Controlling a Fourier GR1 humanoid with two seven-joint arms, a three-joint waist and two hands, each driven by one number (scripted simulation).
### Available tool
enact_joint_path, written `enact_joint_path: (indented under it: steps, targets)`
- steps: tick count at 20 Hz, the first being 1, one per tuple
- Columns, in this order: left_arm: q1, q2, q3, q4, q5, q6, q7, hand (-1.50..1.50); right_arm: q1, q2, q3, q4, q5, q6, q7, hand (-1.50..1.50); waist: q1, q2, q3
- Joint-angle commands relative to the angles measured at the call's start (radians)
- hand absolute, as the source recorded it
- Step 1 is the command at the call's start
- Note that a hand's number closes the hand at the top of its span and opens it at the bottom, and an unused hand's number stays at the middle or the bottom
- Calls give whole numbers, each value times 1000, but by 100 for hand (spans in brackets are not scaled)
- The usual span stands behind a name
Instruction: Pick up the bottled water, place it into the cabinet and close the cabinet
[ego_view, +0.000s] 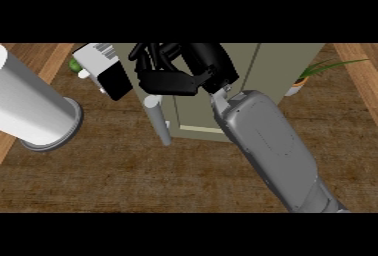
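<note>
The bottled water (159, 122), a slim pale bottle, stands upright on the wooden counter (111, 175) just in front of the olive-grey cabinet (273, 65). Its cap sits right below the fingers of my right hand (171, 81). My right forearm (269, 145) runs from the lower right up to the cabinet's front. The hand's fingers (150, 56) are curled against the cabinet face, and I see nothing held in them. The cabinet doors look closed. My left hand does not show.
A tall white cylinder on a round base (33, 107) stands at the left. A white and black appliance (103, 70) sits left of the cabinet. A potted plant (306, 77) is at its right. Open counter lies in front.
</note>
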Motion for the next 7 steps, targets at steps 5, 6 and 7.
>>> enact_joint_path:
  steps: [5, 6, 7]
  targets:
    - [-51, 4, -10, -10, 1, 1, 28, 150, -50, -30, -78, 244, 37, -54, -31, 150, -2, 53, 3]
    - [-31, -10, -12, -14, 9, 9, 28, 150, -49, -47, -92, 232, 32, -54, -40, 150, -3, 49, 4]
    - [-23, 14, 17, -41, 29, 7, 41, 150, -31, -68, -94, 251, 25, -26, -66, 150, 6, 54, 5]
